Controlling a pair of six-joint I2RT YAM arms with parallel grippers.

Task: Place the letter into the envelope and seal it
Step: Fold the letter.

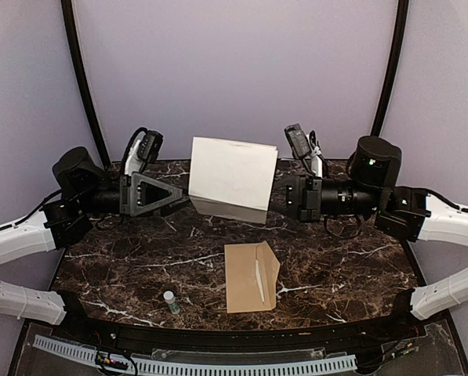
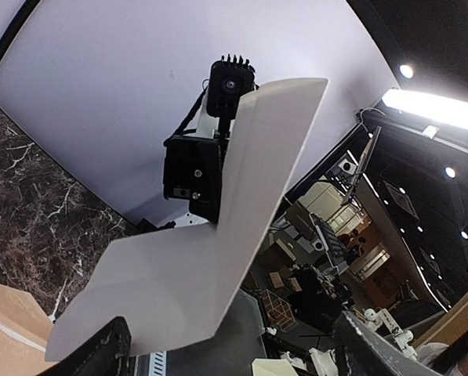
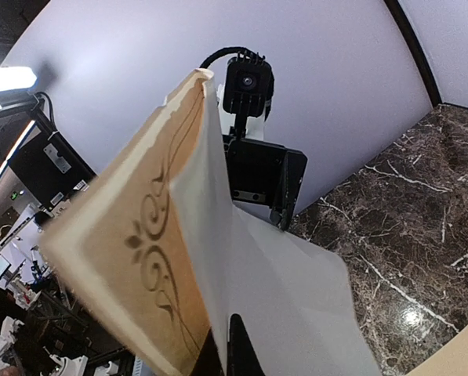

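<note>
The letter point(image 1: 232, 176) hangs in the air over the far middle of the table, bent along a fold crease. My right gripper point(image 1: 282, 192) is shut on its right edge. In the right wrist view the fingers point(image 3: 237, 348) pinch the white sheet point(image 3: 296, 298) together with the cream scroll-bordered page point(image 3: 124, 235). My left gripper point(image 1: 183, 200) is at the letter's lower left corner. In the left wrist view point(image 2: 232, 333) its jaws stand wide apart, with the white sheet point(image 2: 179, 266) reaching down beside one finger point(image 2: 100, 352). The envelope point(image 1: 251, 276) lies flat on the table near the front middle.
A small capped bottle point(image 1: 171, 301) stands left of the envelope near the front edge. The dark marble table point(image 1: 124, 266) has a raised rim along the front. The envelope's corner shows in the left wrist view point(image 2: 2, 329) and in the right wrist view point(image 3: 461, 356).
</note>
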